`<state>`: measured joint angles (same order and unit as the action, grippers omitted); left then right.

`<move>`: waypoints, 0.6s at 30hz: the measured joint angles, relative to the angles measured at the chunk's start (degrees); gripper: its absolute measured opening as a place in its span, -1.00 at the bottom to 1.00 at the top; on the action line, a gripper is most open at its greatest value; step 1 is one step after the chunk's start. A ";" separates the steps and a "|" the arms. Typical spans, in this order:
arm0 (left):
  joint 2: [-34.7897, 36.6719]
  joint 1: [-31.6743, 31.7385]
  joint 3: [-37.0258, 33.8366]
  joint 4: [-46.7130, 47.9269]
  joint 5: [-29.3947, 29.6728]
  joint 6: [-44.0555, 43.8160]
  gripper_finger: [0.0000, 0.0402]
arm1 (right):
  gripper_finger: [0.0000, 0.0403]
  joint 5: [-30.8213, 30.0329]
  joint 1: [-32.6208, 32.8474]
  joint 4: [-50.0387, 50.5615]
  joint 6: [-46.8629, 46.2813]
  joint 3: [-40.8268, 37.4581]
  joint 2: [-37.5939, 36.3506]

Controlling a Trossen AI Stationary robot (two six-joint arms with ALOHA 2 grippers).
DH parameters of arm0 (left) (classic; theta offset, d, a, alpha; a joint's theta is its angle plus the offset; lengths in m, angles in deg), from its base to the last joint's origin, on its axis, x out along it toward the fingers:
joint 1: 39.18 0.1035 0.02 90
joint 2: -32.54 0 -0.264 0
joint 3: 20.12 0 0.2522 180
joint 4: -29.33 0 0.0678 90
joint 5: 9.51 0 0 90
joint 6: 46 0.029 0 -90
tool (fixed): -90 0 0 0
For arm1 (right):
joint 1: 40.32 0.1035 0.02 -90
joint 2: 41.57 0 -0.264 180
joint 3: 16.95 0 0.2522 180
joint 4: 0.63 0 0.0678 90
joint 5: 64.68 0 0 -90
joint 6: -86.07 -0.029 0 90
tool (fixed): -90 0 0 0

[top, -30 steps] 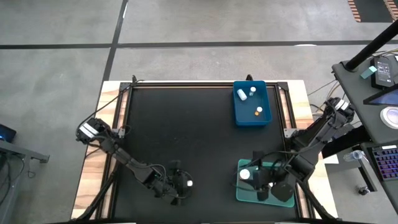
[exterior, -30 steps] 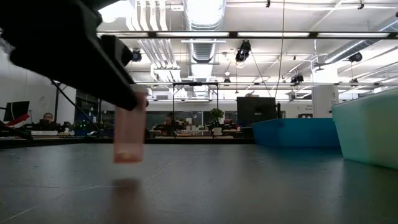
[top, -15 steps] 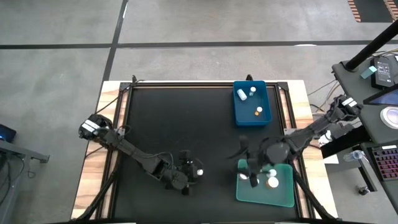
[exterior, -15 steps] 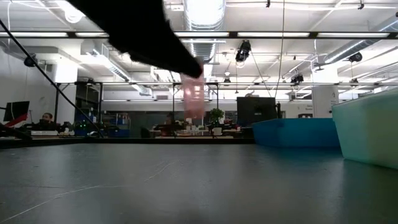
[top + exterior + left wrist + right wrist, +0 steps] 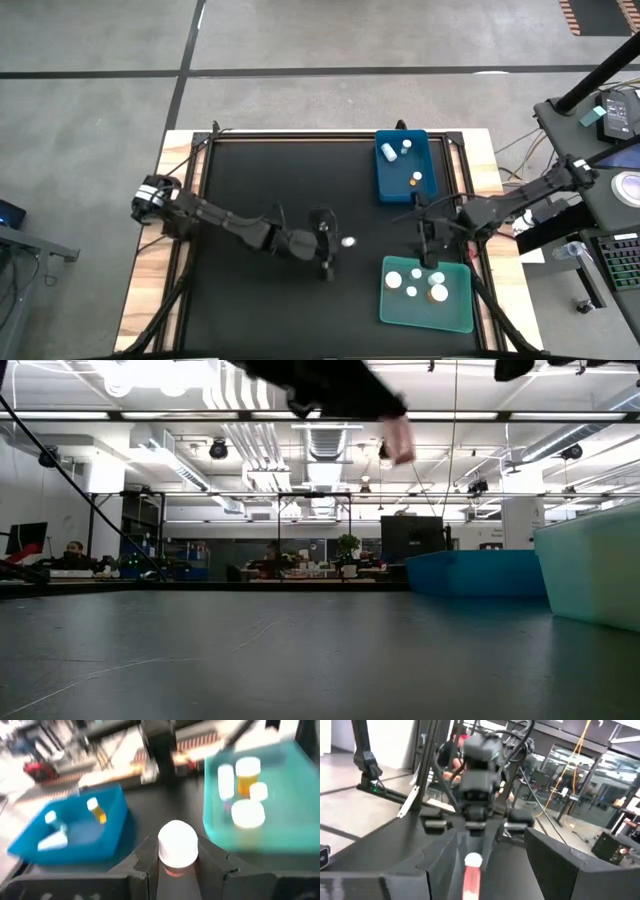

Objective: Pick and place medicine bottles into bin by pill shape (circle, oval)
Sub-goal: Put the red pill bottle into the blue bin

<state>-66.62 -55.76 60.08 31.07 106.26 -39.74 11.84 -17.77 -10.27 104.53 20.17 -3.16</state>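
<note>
My left gripper [image 5: 338,244] is over the middle of the black table, shut on a small medicine bottle [image 5: 347,241] with a white cap and a pinkish body. The bottle also shows in the left wrist view [image 5: 177,844], high up in the low view [image 5: 398,440] and in the right wrist view [image 5: 472,870]. My right gripper [image 5: 430,240] hangs open and empty between the blue bin [image 5: 395,187] and the teal bin [image 5: 456,316], facing the left gripper. Three bottles lie in the blue bin. Several stand in the teal bin. My left gripper pinches the bottle's body just below its white cap [image 5: 175,869] between its two fingers [image 5: 145,857], one on each side. The fingers come about level from the table's left side. The bottle is lifted well clear of the table, cap up and slightly tilted.
The blue bin stands at the far right of the table and the teal bin at the near right; both show in the left wrist view, blue [image 5: 85,840] and teal [image 5: 280,837]. People sit at desks in the room beyond the table [image 5: 75,550].
My left gripper has carried the bottle up and toward the table's right and far edges, from the near middle to the centre; the bottle stays in its hold. My right gripper has drawn back from over the teal bin toward the far edge.
</note>
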 joint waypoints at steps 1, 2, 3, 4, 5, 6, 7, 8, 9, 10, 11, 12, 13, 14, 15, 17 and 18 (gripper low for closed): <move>0.00 0.84 -0.05 -2.56 -1.23 0.97 -0.62 | 0.11 -0.03 0.00 0.32 -0.75 -0.59 -1.03; 0.00 1.60 -0.05 -5.29 -2.57 1.65 -0.63 | 0.11 -0.37 0.00 0.49 -1.20 -1.09 -1.95; 0.00 2.35 -0.05 -7.64 -3.44 1.93 -0.63 | 0.11 -1.33 0.01 0.76 -1.98 -1.50 -2.65; 0.00 2.96 -0.05 -9.68 -3.89 2.08 -0.62 | 0.11 -2.41 0.02 0.82 -2.63 -1.80 -3.11; 0.00 3.48 -0.05 -11.50 -4.17 2.10 -0.61 | 0.11 -3.48 0.00 1.12 -3.41 -1.87 -3.34; 0.00 3.92 -0.05 -12.76 -4.18 2.11 -0.59 | 0.11 -4.29 0.00 1.99 -3.98 -1.81 -3.50; 0.00 4.27 -0.07 -13.65 -4.19 2.11 -0.58 | 0.11 -4.71 -0.09 3.96 -4.40 -1.34 -3.48; -0.02 4.49 -0.07 -14.11 -4.18 2.10 -0.58 | 0.11 -4.75 -0.11 5.67 -5.23 -0.57 -3.12; -0.02 4.66 -0.07 -14.03 -4.19 2.08 -0.57 | 0.11 -4.72 -0.21 6.97 -5.94 0.43 -2.65; -0.04 4.66 -0.07 -14.00 -4.23 2.04 -0.57 | 0.11 -4.72 -0.26 8.53 -6.91 1.46 -2.18; -0.07 4.63 -0.07 -13.98 -4.27 2.04 -0.57 | 0.11 -4.73 -0.26 10.22 -7.55 2.53 -1.55; -0.09 4.63 -0.07 -13.99 -4.30 2.03 -0.57 | 0.11 -4.73 -0.26 11.61 -8.36 3.68 -0.66; -0.09 4.61 -0.07 -14.04 -4.31 1.82 -0.56 | 0.11 -4.73 -0.26 12.84 -8.80 4.83 0.29; -0.09 4.59 -0.07 -14.34 -4.33 1.76 -0.56 | 0.11 -4.73 -0.26 14.16 -9.43 5.78 1.27; -0.09 4.51 -0.07 -14.63 -4.35 1.67 -0.56 | 0.11 -4.69 -0.26 15.52 -9.95 6.63 2.40; -0.09 4.35 -0.06 -14.74 -4.37 1.63 -0.56 | 0.11 -4.69 -0.26 16.98 -10.86 8.44 4.89; -0.09 4.27 -0.05 -14.72 -4.37 1.63 -0.56 | 0.11 -4.67 -0.26 17.30 -11.07 9.15 6.01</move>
<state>-66.71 -51.50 60.03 16.35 101.88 -38.12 7.17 -18.03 7.03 93.46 29.32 2.86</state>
